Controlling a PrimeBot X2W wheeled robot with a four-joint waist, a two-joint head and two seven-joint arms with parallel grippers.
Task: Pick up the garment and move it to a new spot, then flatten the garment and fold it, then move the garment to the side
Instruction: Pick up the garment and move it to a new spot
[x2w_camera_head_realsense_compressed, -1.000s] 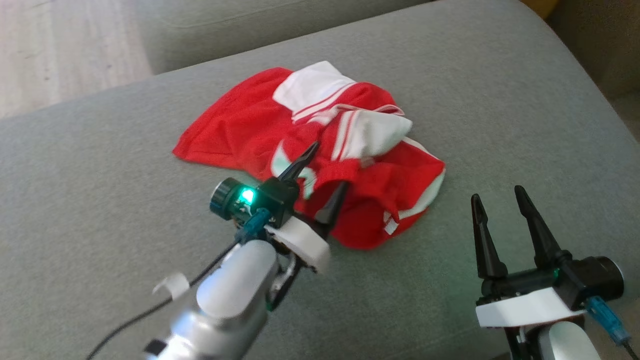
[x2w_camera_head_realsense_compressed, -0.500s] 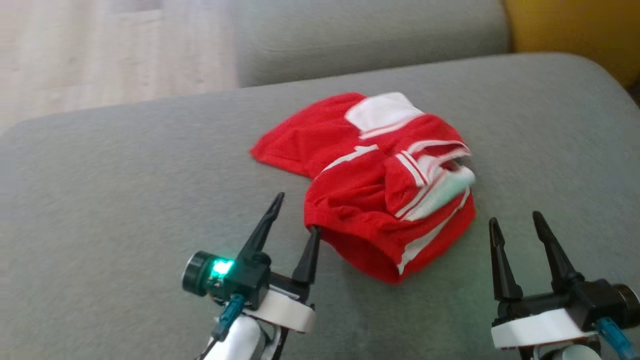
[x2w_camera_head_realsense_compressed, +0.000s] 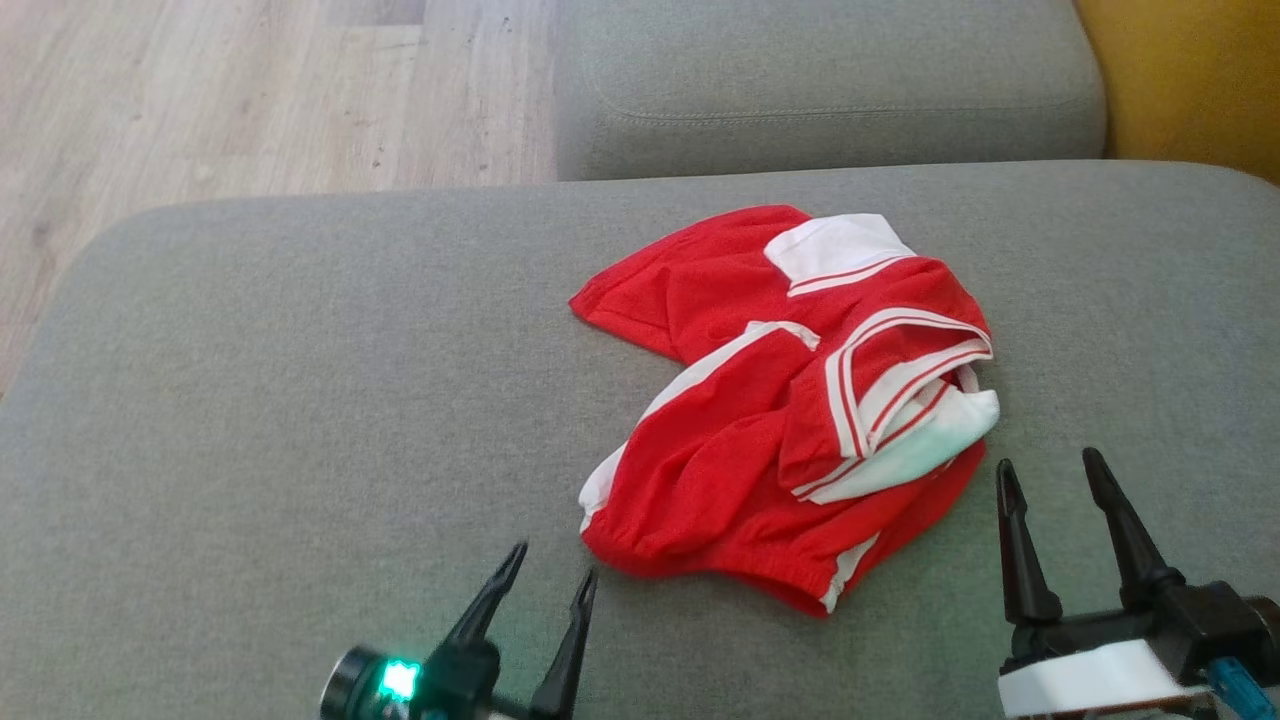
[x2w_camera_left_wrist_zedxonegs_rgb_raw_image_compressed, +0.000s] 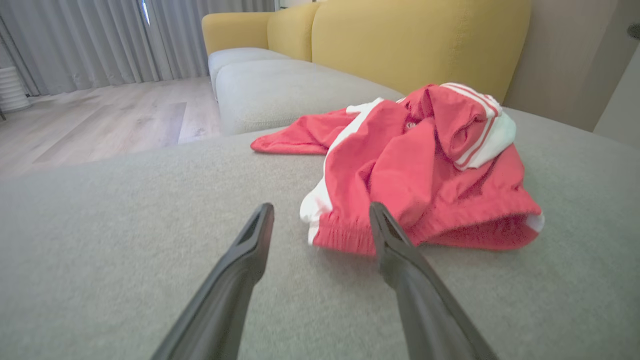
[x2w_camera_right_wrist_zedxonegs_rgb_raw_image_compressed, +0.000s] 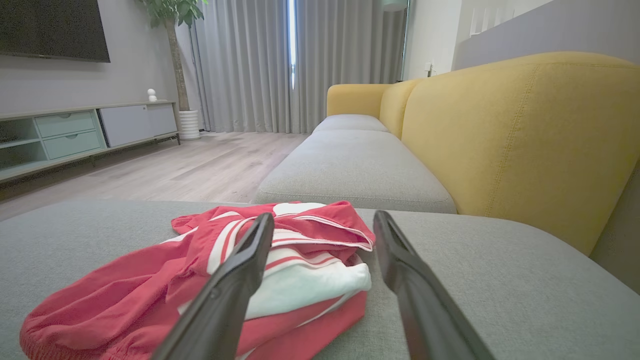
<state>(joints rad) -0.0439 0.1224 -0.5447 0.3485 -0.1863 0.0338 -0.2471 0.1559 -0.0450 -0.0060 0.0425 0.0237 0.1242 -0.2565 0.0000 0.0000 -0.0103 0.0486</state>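
Note:
The garment (x2w_camera_head_realsense_compressed: 790, 410) is a pair of red shorts with white panels and stripes, lying crumpled on the grey sofa cushion (x2w_camera_head_realsense_compressed: 300, 420). It appears in the left wrist view (x2w_camera_left_wrist_zedxonegs_rgb_raw_image_compressed: 415, 165) and the right wrist view (x2w_camera_right_wrist_zedxonegs_rgb_raw_image_compressed: 210, 270) too. At the bottom of the head view my left gripper (x2w_camera_head_realsense_compressed: 552, 568) stands open and empty, just short of the elastic waistband at the near left. The right gripper (x2w_camera_head_realsense_compressed: 1050, 468) is open as well, empty, close beside the garment's near right corner. Neither gripper touches the cloth.
A second grey seat cushion (x2w_camera_head_realsense_compressed: 830, 90) lies beyond the one with the garment. Yellow sofa backrests (x2w_camera_right_wrist_zedxonegs_rgb_raw_image_compressed: 515, 135) rise to the right. Wooden floor (x2w_camera_head_realsense_compressed: 200, 100) stretches past the cushion's far left edge. Broad bare cushion spreads left of the garment.
My left gripper has drawn back toward me. The garment now lies in a new heap. The head camera has swung, shifting the whole scene.

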